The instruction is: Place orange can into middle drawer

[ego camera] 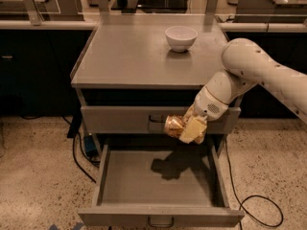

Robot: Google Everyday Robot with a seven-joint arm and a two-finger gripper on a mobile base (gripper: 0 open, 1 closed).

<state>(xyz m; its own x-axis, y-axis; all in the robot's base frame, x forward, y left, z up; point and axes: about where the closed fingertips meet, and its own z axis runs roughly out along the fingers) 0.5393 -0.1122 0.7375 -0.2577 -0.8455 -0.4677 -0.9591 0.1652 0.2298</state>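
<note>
While the gripper (191, 129) clenches the orange can (172, 126) sideways, it hangs over the pulled-out middle drawer (139, 183), just in front of the closed upper drawer (115, 120). Positioned for lowering in, I'd judge.

White bowl (181, 37) on grey cabinet top (129, 56), closed upper drawer (120, 120) beneath, black cable (259, 197) on speckled floor (38, 176)
</note>
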